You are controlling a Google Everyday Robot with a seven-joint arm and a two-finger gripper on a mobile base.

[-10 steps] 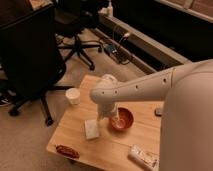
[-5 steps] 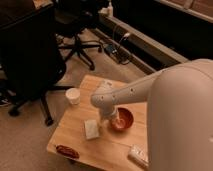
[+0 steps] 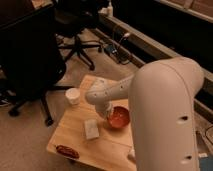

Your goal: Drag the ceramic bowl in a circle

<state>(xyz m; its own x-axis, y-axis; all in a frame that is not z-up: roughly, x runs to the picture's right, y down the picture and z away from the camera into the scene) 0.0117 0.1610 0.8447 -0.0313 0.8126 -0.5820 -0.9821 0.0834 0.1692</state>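
The ceramic bowl [image 3: 120, 118], glossy red-orange inside, sits on the small wooden table [image 3: 75, 132], right of its middle. My gripper [image 3: 108, 113] comes down from the white wrist [image 3: 102, 93] at the bowl's left rim and seems to touch it. My large white arm [image 3: 162, 115] fills the right side and hides the table's right part.
A small white cup [image 3: 73, 95] stands near the table's left far corner. A white block [image 3: 91, 128] lies just left of the bowl. A flat dark red oval [image 3: 66, 151] lies at the front left edge. Black office chairs [image 3: 30, 55] stand behind on the left.
The bowl stays at nearly the same spot, but the gripper has moved lower. My arm's big link has swung further into view and now covers the pale packet at the table's front right.
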